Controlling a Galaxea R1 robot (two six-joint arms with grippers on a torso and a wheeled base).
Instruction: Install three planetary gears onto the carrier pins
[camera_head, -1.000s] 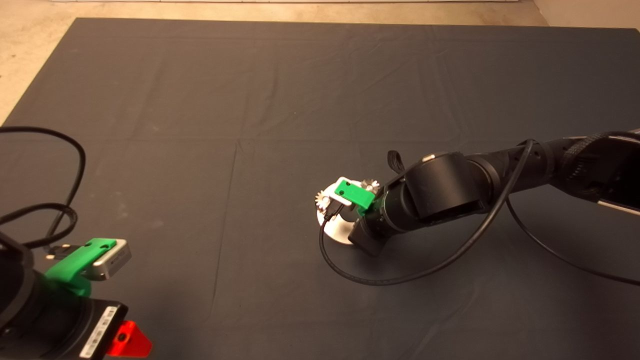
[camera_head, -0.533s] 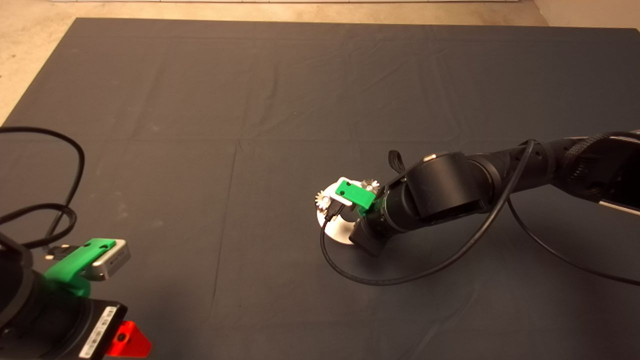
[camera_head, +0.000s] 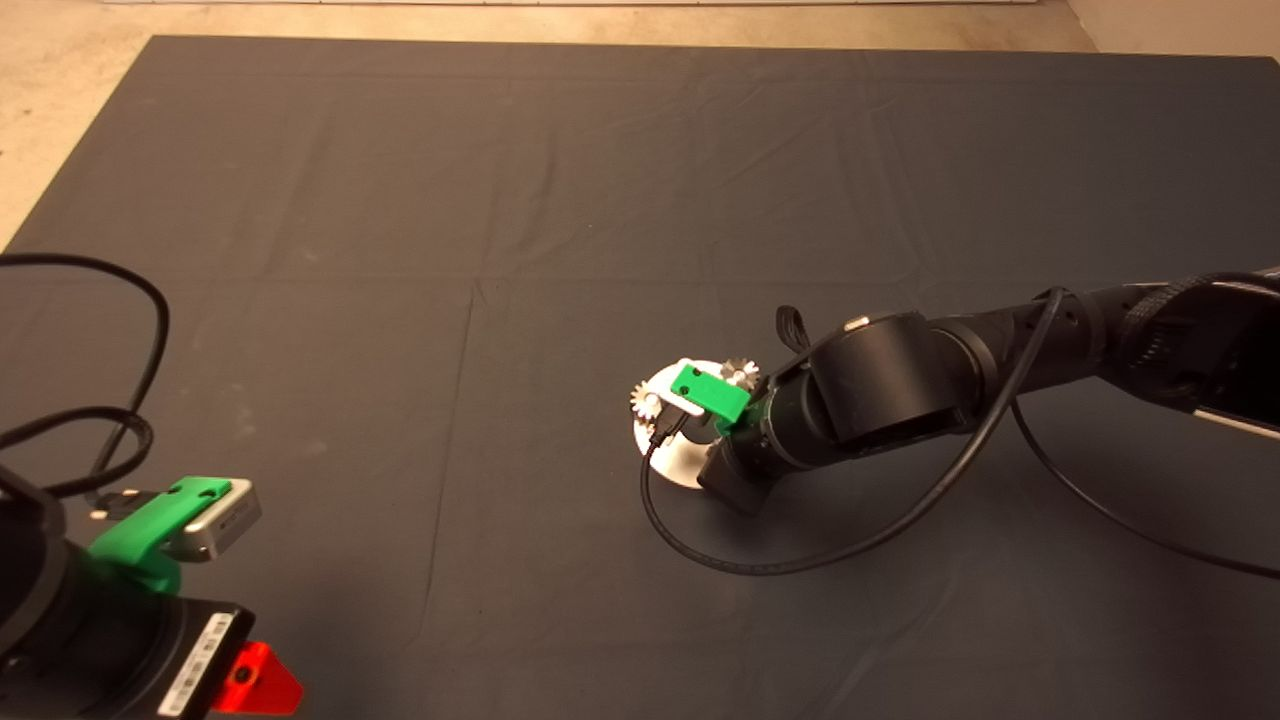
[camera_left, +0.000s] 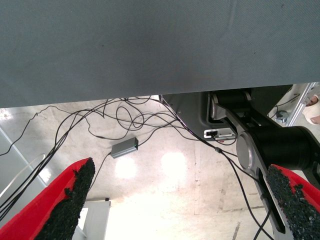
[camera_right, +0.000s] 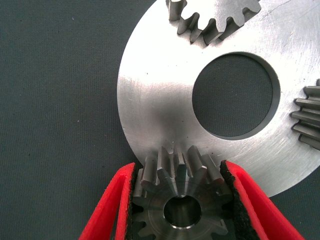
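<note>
Slightly lowered, right claw (camera_right: 180, 200) grips gear (camera_right: 181, 192) over disc (camera_right: 155, 95)

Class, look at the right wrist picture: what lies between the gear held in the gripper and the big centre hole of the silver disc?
Only a bare strip of the silver disc separates the held gear from the centre hole, seen in the right wrist view.

- The head camera is looking down from above at the dark mat (camera_head: 500, 200).
- The right wrist camera is sitting very close above the silver disc (camera_right: 165, 100), which the head view is also showing (camera_head: 668, 462).
- The left wrist camera is facing the mat's edge and the floor (camera_left: 165, 170) beyond.
</note>
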